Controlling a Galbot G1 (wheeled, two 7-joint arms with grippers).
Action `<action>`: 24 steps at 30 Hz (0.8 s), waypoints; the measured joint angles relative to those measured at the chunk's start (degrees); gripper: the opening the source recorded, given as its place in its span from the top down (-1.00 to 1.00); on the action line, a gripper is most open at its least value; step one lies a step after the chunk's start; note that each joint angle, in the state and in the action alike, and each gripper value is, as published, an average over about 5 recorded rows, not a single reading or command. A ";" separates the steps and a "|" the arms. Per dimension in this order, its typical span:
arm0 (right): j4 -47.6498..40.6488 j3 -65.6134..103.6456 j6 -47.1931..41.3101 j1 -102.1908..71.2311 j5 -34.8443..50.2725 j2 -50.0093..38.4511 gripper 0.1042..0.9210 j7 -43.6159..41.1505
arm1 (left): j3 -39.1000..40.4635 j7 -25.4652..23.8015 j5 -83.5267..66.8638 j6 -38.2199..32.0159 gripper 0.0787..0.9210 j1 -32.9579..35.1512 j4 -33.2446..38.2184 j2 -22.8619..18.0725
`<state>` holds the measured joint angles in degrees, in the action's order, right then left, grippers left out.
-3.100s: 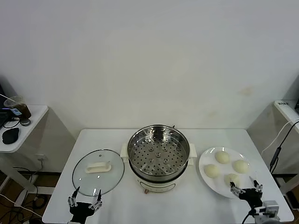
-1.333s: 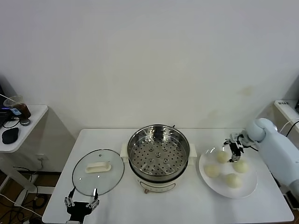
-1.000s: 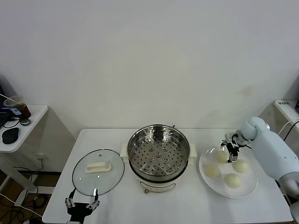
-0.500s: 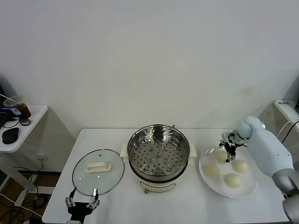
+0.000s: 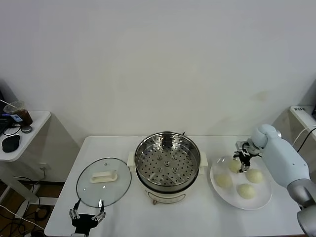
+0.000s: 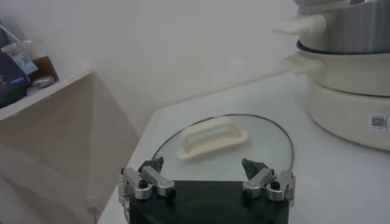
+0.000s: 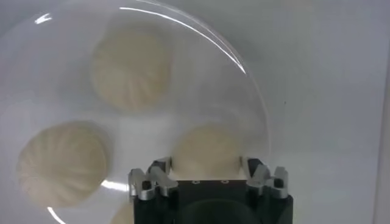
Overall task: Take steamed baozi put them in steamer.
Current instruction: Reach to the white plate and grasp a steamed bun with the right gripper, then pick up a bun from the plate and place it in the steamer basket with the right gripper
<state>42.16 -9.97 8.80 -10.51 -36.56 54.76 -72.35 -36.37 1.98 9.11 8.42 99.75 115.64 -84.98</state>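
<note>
Four cream-white steamed baozi lie on a white plate [image 5: 264, 195] to the right of the steamer [image 5: 168, 163], whose steel basket holds nothing. My right gripper [image 5: 242, 160] reaches down over the plate's far left bun [image 5: 233, 166]. In the right wrist view its fingers press both sides of that baozi [image 7: 207, 152], which still rests on the plate [image 7: 244, 67]. Three more buns [image 7: 131, 67] [image 7: 61, 161] lie near it. My left gripper [image 5: 87, 217] waits open at the table's front left, nothing between its fingers [image 6: 155, 176].
A round glass lid [image 5: 103, 180] with a white handle lies flat left of the steamer, just ahead of the left gripper. A side table [image 5: 19, 133] with a cup and dark items stands at far left. The steamer's base [image 6: 347, 91] rises on one side of the left wrist view.
The right gripper's fingers have closed in from wide open onto the far left baozi. The arm has moved in over the plate and down. The left arm has not moved.
</note>
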 measured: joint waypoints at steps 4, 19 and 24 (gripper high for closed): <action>-0.03 0.31 -0.09 0.25 0.32 -0.27 0.21 0.01 | 0.28 0.00 0.00 0.00 -0.77 -0.25 -0.12 0.02; 4.99 -6.04 -2.08 8.39 9.52 -1.71 0.26 -2.91 | 0.38 0.41 0.11 -0.04 -0.77 -1.11 0.96 0.13; 6.46 -12.31 -1.54 15.76 16.59 0.10 0.26 -4.02 | 0.17 0.77 -0.01 -0.09 -0.77 -1.87 0.74 0.42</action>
<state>48.62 -22.28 7.26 5.26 -19.96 54.86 -76.37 -36.20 2.75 9.10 8.33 97.88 116.38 -84.56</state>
